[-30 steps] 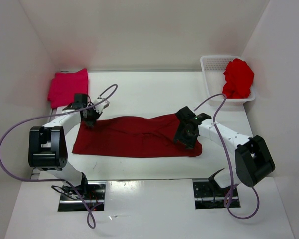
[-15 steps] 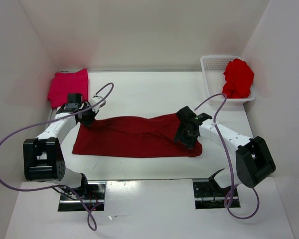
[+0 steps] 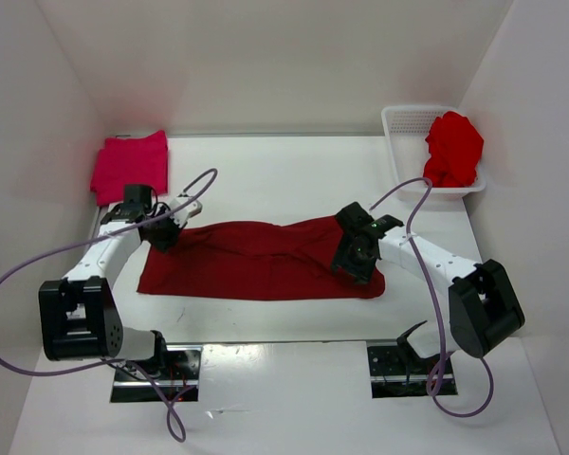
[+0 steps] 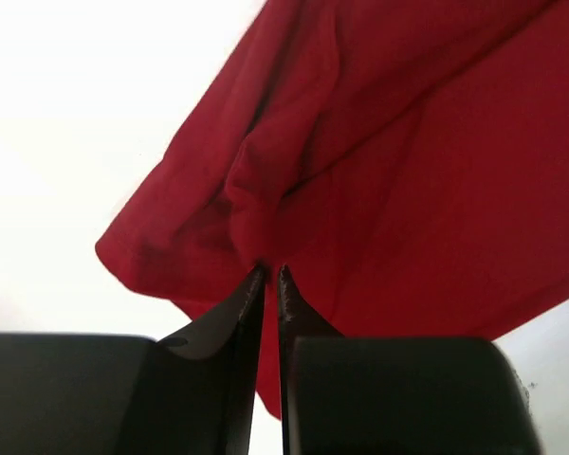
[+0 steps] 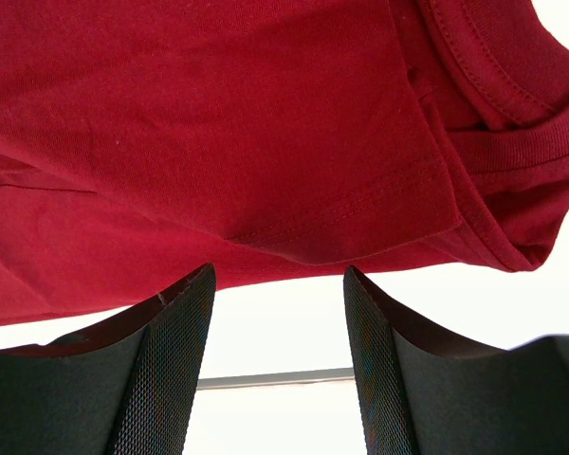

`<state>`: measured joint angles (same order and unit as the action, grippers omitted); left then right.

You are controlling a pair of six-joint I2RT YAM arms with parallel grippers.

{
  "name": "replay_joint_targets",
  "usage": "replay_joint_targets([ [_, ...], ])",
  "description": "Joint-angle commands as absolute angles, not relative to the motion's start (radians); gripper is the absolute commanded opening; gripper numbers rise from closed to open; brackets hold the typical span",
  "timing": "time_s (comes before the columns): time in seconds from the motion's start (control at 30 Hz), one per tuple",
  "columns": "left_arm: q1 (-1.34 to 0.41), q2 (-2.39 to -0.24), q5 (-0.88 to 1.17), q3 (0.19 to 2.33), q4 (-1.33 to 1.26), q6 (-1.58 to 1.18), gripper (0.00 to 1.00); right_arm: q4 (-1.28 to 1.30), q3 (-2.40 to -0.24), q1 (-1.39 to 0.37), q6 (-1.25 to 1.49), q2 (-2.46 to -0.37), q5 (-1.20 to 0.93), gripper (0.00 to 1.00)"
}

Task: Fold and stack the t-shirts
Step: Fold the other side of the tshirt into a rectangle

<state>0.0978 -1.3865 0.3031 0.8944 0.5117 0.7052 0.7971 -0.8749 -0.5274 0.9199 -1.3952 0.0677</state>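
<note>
Leftward the left gripper [image 4: 271, 272] has been drawn; its jaws are nearly pressed together at a bunched corner of the dark maroon t-shirt [image 3: 261, 261], which is laid wrinkled mid-frame, though a pinch cannot be confirmed. The right gripper [image 5: 280, 275] is held spread.

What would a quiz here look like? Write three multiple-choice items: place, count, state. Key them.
1. The bright red cloth t-shirt lies: A in the white plastic mesh basket; B at table centre; C beside the left arm.
2. T-shirts visible: A two; B three; C four.
3. The right tool is: A open; B shut on cloth; C out of view.
A: it is heaped in the far-right basket. B: the bright red, a dark maroon t-shirt and a pinkish-crimson t-shirt. A: bare table shows between its fingers.
</note>
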Motion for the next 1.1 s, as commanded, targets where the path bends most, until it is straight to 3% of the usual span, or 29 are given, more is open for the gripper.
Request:
replay_joint_targets([
  [0.0, 0.106, -1.350, 0.319, 0.858, 0.586, 0.828, 0.16, 0.781, -0.871, -0.522, 0.919, -1.376, 0.084, 0.62],
  [0.27, 0.106, -1.350, 0.212, 0.796, 0.526, 0.887, 0.17, 0.781, -0.871, -0.522, 0.919, -1.387, 0.084, 0.62],
  [0.6, 0.106, -1.341, 0.216, 0.787, 0.686, 1.064, 0.20, 0.781, -0.871, -0.522, 0.919, -1.387, 0.084, 0.62],
  [0.83, 0.198, -1.308, 0.251, 0.836, 0.689, 1.059, 0.30, 0.805, -0.882, -0.522, 0.957, -1.324, 0.135, 0.62],
  [1.07, 0.259, -1.434, 0.252, 0.959, 0.473, 0.783, 0.66, 0.883, -0.865, -0.444, 1.118, -1.128, 0.244, 0.76],
])
